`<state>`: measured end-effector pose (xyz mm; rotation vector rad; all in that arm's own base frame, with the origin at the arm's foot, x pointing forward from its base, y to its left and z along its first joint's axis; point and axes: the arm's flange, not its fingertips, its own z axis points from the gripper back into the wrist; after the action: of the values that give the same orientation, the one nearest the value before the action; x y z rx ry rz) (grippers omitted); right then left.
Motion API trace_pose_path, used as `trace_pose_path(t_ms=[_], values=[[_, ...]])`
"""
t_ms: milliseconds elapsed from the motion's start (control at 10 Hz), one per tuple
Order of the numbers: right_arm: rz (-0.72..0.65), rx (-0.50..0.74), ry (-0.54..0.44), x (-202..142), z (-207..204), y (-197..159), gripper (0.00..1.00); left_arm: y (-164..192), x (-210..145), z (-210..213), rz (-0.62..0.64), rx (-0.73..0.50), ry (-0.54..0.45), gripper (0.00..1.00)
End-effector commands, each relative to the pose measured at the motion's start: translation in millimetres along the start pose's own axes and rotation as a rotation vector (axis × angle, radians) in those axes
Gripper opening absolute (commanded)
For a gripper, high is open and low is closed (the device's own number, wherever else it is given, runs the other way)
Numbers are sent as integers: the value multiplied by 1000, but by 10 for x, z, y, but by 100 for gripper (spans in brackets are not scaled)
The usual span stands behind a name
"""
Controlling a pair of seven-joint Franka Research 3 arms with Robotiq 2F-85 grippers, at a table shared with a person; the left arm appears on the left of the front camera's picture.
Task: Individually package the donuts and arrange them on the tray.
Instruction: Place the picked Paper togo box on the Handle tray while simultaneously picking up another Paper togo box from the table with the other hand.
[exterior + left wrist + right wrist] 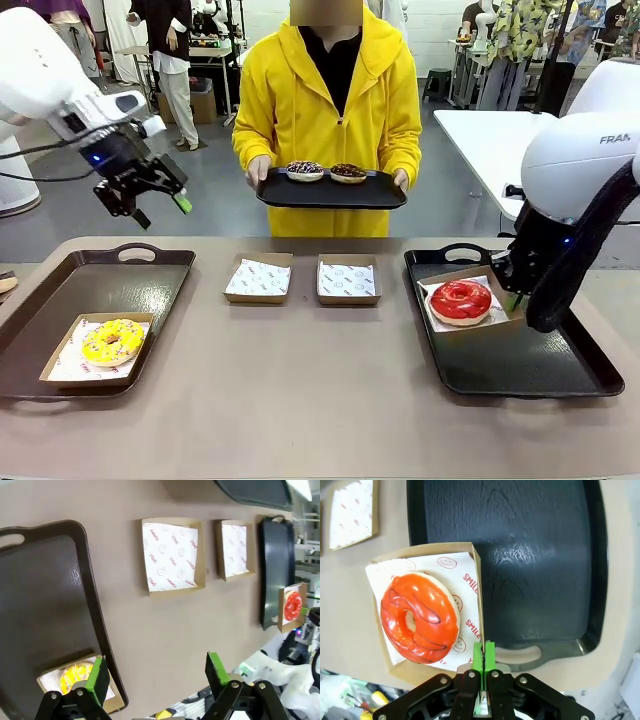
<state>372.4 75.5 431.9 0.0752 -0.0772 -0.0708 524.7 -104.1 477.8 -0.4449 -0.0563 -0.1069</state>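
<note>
I see the red donut (419, 618) lying flat, its glossy glaze up and streaked with darker lines, in a cardboard box (427, 550). It sits just beside my right gripper (483, 650), whose closed pads pinch that box's wall at one corner. The yellow donut (112, 341), glazed and sprinkled, lies flat in a paper-lined box (60, 365) well below my left gripper (160, 210), which hangs spread wide in the air. One chocolate donut (305, 170) and the other chocolate donut (348, 172), both dark with pale sprinkles, sit side by side on a held black tray (330, 195) across the tabletop, well apart from both grippers
</note>
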Motion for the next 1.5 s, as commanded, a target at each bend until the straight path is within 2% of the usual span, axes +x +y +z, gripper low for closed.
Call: trace_pose_path(t_ms=[0,400,500,1300,1400], values=[[33,36,12,109,-108,-12,1,-98,70,-171,13,60,2,100],[9,-1,11,35,-85,0,1,-373,-2,-642,-53,172,-13,100],[9,-1,11,35,-85,0,1,-236,61,-506,-36,96,13,100],[18,-1,8,51,-98,8,1,-236,61,-506,-36,96,13,100],[68,-48,7,-19,-136,27,1,-234,64,-537,-34,115,4,100]])
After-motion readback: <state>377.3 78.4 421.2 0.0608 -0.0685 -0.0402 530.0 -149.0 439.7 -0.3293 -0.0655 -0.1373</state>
